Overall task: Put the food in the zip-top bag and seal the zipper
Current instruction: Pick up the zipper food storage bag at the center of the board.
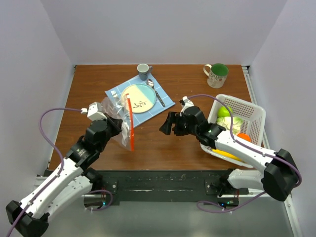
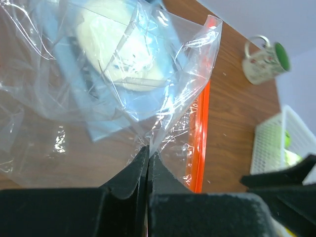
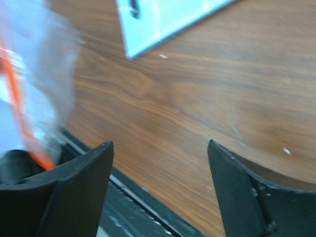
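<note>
My left gripper [image 1: 120, 127] is shut on the clear zip-top bag [image 1: 117, 121] and holds it up over the table's left middle. In the left wrist view the black fingers [image 2: 133, 177] pinch a fold of the bag [image 2: 113, 74], and the orange-red zipper [image 2: 201, 133] runs down its right edge. The zipper [image 1: 131, 123] also shows in the top view. My right gripper [image 1: 167, 124] is open and empty, to the right of the bag. Its fingers [image 3: 79, 182] hover over bare wood, with the bag [image 3: 29, 98] at far left. The food [image 1: 228, 117] lies in the white basket [image 1: 249, 111].
A blue placemat [image 1: 160, 101] holds a plate [image 1: 139, 97], a fork and a spoon at the back middle. A grey cup [image 1: 143, 71] stands behind it. A green-lined mug [image 1: 216, 75] stands at the back right. Both grippers are well back from the table's front edge.
</note>
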### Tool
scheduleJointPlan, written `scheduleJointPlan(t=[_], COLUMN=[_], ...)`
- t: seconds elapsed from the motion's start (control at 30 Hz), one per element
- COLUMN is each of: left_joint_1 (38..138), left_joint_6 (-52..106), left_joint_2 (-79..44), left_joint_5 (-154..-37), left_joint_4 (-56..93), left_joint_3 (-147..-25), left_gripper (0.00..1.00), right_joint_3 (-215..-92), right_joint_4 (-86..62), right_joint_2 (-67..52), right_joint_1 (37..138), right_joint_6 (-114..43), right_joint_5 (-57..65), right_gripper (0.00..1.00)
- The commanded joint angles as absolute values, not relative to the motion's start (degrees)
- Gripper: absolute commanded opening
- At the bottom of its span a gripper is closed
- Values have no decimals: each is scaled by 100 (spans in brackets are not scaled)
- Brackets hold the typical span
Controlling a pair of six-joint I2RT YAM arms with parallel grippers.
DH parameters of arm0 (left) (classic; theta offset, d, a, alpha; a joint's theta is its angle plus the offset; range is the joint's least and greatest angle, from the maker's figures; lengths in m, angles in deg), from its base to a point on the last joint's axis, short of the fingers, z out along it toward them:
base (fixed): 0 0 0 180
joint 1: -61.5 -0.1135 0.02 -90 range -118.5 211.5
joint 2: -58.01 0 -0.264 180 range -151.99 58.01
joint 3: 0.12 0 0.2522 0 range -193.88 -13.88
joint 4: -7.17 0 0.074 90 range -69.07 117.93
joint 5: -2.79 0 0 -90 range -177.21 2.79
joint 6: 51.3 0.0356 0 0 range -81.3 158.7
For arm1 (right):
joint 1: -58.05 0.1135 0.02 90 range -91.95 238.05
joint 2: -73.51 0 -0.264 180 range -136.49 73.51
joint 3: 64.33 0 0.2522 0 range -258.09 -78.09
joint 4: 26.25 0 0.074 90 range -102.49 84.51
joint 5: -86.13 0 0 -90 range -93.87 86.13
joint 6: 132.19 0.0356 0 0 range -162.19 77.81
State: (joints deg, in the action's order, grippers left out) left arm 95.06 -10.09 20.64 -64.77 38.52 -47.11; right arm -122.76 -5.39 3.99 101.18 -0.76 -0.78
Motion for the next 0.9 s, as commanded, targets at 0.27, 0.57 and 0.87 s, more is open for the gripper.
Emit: scheduleJointPlan(t=[0.27,0.57,0.87], left_joint_1=[9542,9542,9533], left_joint_6=[-515,-753,-779], left_joint_2=[2223,2092,2057], left_joint_5=[-8519,-8668,-8695], left_joint_4=[1462,1171,1074], left_joint_3=[-4007,-3928,-3937], left_gripper=[0,0,0], right_joint_3=[-12775,-12819,-12854], right_joint_4=[-1679,-1987,-2057], right_joint_2=[724,417,170], right_joint_1=[10471,11016,11219], right_joint_6=[835,932,967], right_joint_5=[326,150,-79], right_gripper=[55,46,46])
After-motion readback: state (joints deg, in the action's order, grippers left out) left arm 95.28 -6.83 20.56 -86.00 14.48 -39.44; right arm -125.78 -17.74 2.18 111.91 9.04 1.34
